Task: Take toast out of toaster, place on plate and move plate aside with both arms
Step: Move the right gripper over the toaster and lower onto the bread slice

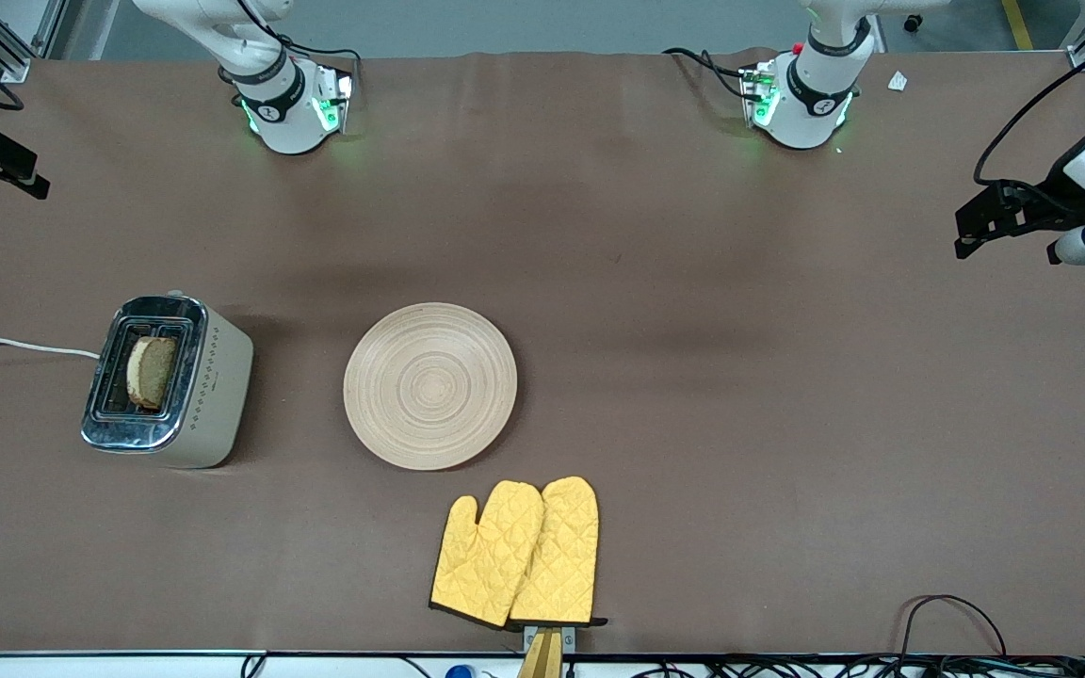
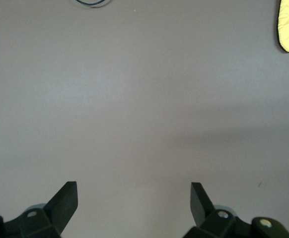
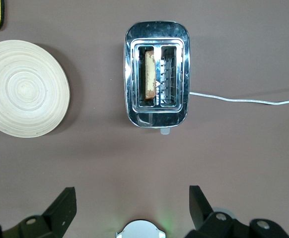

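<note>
The toast (image 1: 151,372) stands upright in one slot of a chrome toaster (image 1: 166,381) toward the right arm's end of the table; the right wrist view shows the toast (image 3: 149,77) from above. The round pale wooden plate (image 1: 429,384) lies beside the toaster, near the table's middle, and shows bare in the right wrist view (image 3: 23,89). My right gripper (image 3: 133,198) hangs open and high, over bare table between its base and the toaster, at the picture's edge (image 1: 24,174). My left gripper (image 2: 134,196) is open and raised over bare table at the left arm's end (image 1: 962,235).
Two yellow oven mitts (image 1: 519,554) lie nearer the front camera than the plate, by the table edge. A white cord (image 1: 15,346) runs from the toaster off the table's end. Black cables (image 1: 957,621) loop at the front edge near the left arm's end.
</note>
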